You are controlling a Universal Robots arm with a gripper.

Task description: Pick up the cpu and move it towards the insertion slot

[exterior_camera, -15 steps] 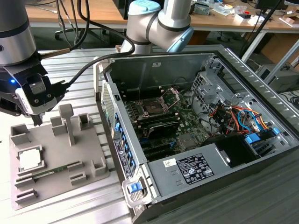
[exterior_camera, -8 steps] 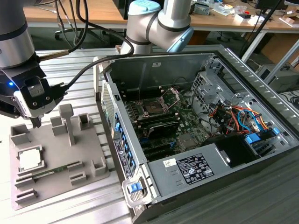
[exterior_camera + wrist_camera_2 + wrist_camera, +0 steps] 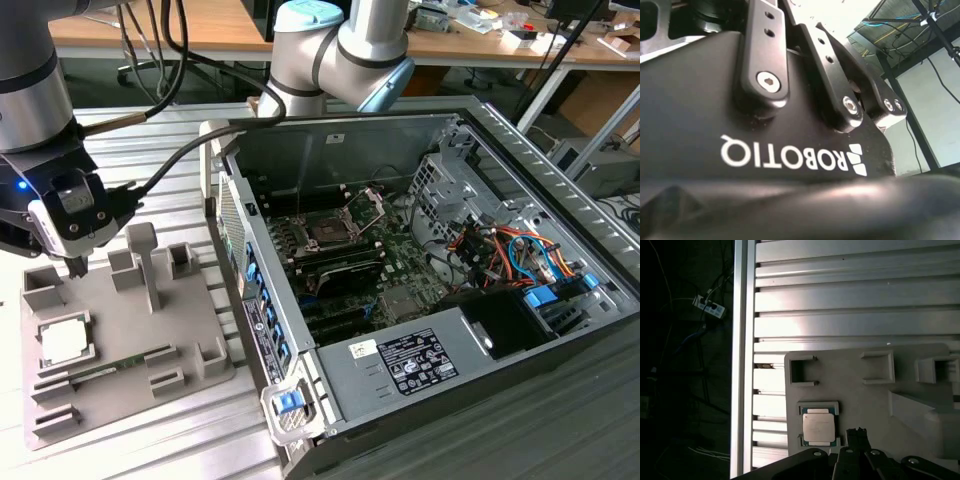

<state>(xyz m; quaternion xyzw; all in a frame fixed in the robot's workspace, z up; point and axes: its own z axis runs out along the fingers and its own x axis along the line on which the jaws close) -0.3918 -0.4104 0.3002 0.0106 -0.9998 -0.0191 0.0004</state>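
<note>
- Gripper [image 3: 76, 266] at 9 o'clock in the exterior view, well above the grey tray [image 3: 120, 335] near its 11 o'clock corner, in view close to a small open-sided block [image 3: 45, 285]; no contact with the tray surface.
- Tips pressed together with no gap between them, nothing gripped; same closed look for the gripper [image 3: 856, 434] in the first wrist view.
- The cpu [image 3: 62, 343] flat in its square framed seat on the tray, pale top up, at roughly 6 o'clock from the gripper and apart from it; not lifted.
- In the first wrist view, the cpu [image 3: 818, 429] just beside the closed tips, inside a raised frame on the tray [image 3: 860, 395].
- The insertion slot [image 3: 328, 232] inside the open computer case [image 3: 330, 150], near the middle of the exterior view, at about 2 o'clock from the cpu and well apart from it; dark centre exposed, metal bracket [image 3: 372, 203] hinged up on the slot's 1 o'clock side.
- Tall grey post [image 3: 145, 265] on the tray at 3 o'clock from the gripper; thin green strip [image 3: 120, 362] in a groove at 4 o'clock from the cpu.
- Slatted metal table [image 3: 120, 150] under tray and case, its ribs also plain in the first wrist view [image 3: 840, 300].
- Black link bars [image 3: 762, 55] bolted onto the gripper's dark body in the second wrist view.
- Coloured cables [image 3: 505, 245] at 3 o'clock of the exterior view, inside the case; labelled power box [image 3: 420, 365] at 5 o'clock.
</note>
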